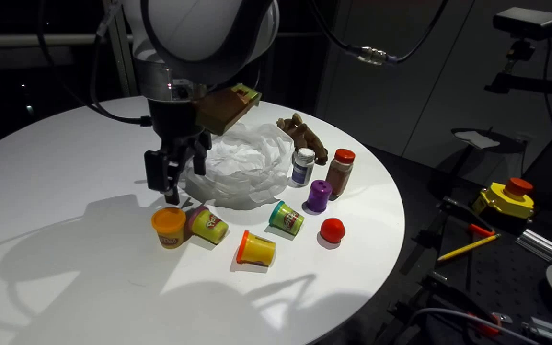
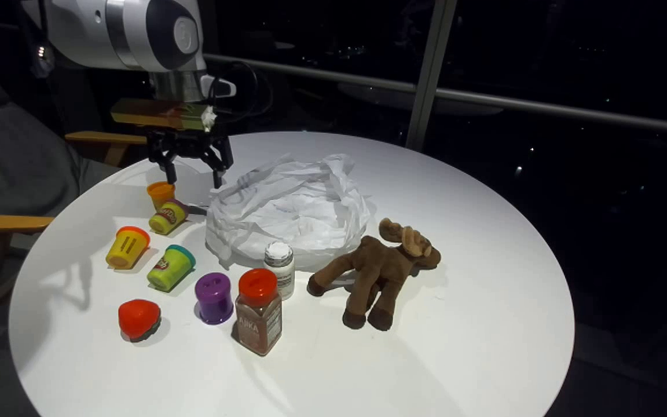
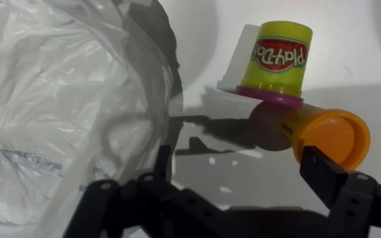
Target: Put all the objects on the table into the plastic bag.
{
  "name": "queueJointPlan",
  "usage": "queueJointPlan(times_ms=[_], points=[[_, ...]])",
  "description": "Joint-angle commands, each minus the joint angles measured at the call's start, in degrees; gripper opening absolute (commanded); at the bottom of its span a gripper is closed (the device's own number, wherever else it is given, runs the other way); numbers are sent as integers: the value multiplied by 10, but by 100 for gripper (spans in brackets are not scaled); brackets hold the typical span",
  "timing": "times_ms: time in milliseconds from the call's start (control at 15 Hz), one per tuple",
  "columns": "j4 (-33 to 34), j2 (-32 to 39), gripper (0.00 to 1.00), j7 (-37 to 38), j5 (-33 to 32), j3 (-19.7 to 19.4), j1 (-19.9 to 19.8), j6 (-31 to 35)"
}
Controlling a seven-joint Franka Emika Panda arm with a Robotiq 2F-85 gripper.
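- See the pincer (image 2: 194, 176) above the worktop (image 2: 472, 359), with jaws wide apart and nothing between them.
- Find the plastic bag (image 2: 287, 214) on the worktop, loose like a bowl, with everything else of this list outside it.
- Beware of the orange-lidded Play-Doh tub (image 1: 170, 230), upright and almost under one finger (image 3: 322, 178): after a straight descent, likely to be hit on the lid and fall.
- Mind the purple-lidded Play-Doh tub (image 3: 278, 59), on its side; cannot tell about contact with the upright one. Probably rolls after a push.
- Expect snagging of the bag's thin film, because of the second finger seemingly near the rim; may pull the mouth together.
- Handle gently the teal-lidded Play-Doh tub (image 1: 289, 220) and the red-orange-lidded yellow tub (image 1: 262, 250), both on their sides: may turn in an off-centre grip.
- Keep distance around the white bottle (image 2: 281, 278), red-capped jar (image 2: 259, 318) and purple container (image 2: 214, 298), all upright: easy to topple by careless approach.
- Watch the red rounded piece (image 2: 138, 318), perhaps quick to roll, and the plush moose (image 2: 377, 269): may hang on the rim by its spread legs.
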Motion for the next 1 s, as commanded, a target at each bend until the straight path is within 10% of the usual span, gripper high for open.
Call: queueJointPlan(times_ms=[0, 933], points=[[49, 21, 100, 28, -31, -13, 38, -16], [96, 58, 100, 14, -22, 8, 47, -105]])
